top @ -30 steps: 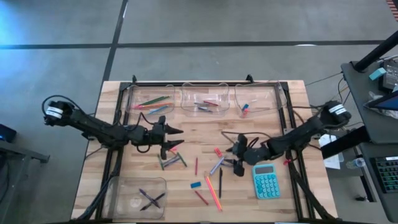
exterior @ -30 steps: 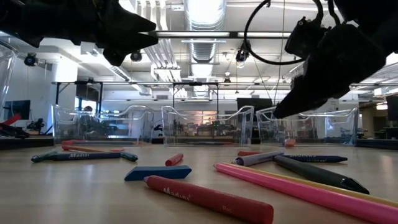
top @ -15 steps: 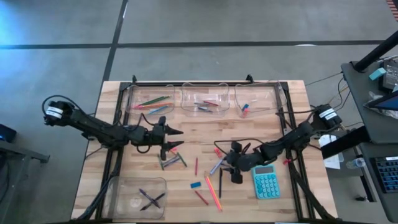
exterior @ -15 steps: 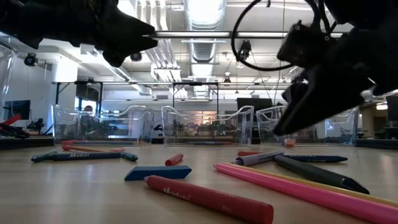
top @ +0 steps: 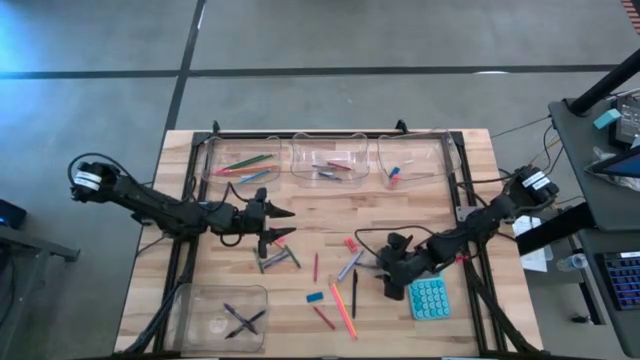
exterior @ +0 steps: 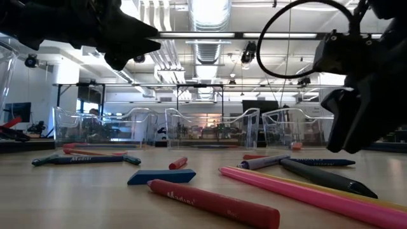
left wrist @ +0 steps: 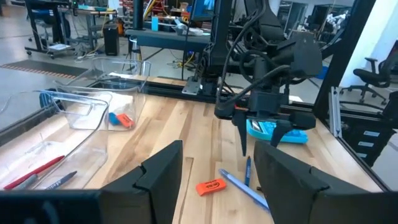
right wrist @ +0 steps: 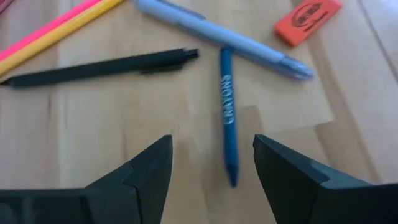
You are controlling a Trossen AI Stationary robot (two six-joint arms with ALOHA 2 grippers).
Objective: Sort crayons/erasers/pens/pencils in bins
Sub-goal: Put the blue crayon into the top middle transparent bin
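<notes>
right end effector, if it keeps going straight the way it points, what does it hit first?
Most likely the blue pencil, which lies between the open fingers of the right end effector in its wrist view. Height above the table is unclear, so this is a guess.

Teal calculator (top: 428, 297), blue pencil (right wrist: 228, 115) (white lettering), orange-red eraser (right wrist: 308, 21).

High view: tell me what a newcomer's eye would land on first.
The two dark arms reaching in from either side: the left gripper open above the grey crayons, the right gripper open by the teal calculator. Next, the bright scatter of pencils mid-table, and three clear bins lining the far edge.
</notes>
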